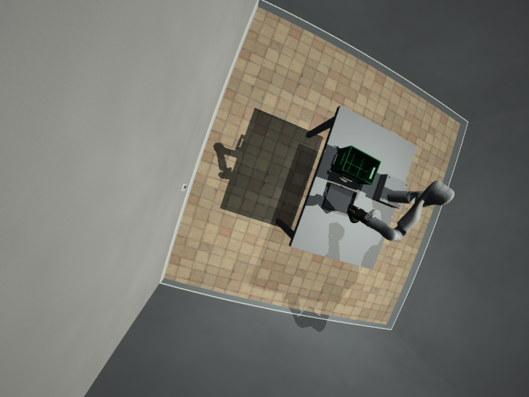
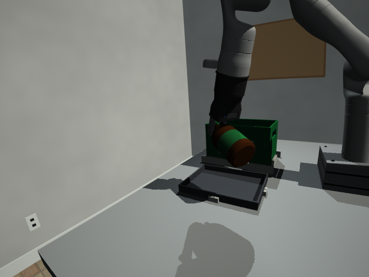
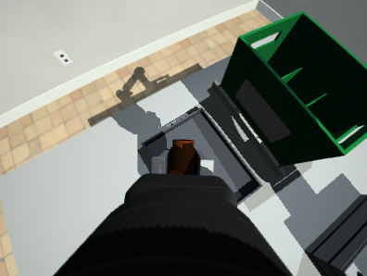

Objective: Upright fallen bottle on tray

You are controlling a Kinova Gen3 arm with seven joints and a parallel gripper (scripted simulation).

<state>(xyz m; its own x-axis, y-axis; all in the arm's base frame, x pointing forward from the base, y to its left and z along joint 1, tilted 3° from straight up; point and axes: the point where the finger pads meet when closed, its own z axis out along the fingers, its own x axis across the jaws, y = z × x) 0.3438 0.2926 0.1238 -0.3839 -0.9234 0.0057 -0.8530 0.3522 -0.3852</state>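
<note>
My gripper (image 2: 219,131) is shut on the bottle (image 2: 233,145), a brown bottle with a green band. I hold it in the air, tilted, its base pointing down and toward the camera. It hangs above the far part of the black tray (image 2: 224,187), which lies flat on the table. In the wrist view the bottle (image 3: 183,156) shows between my fingers over the tray (image 3: 200,150). In the overhead view the bottle (image 1: 352,214) is small at the arm's end. The green crate (image 2: 253,140) stands behind the tray.
The crate (image 3: 297,88) has inner dividers and sits on a low grey stand. The arm's base block (image 2: 342,173) is at the right. A wall runs along the left side of the table.
</note>
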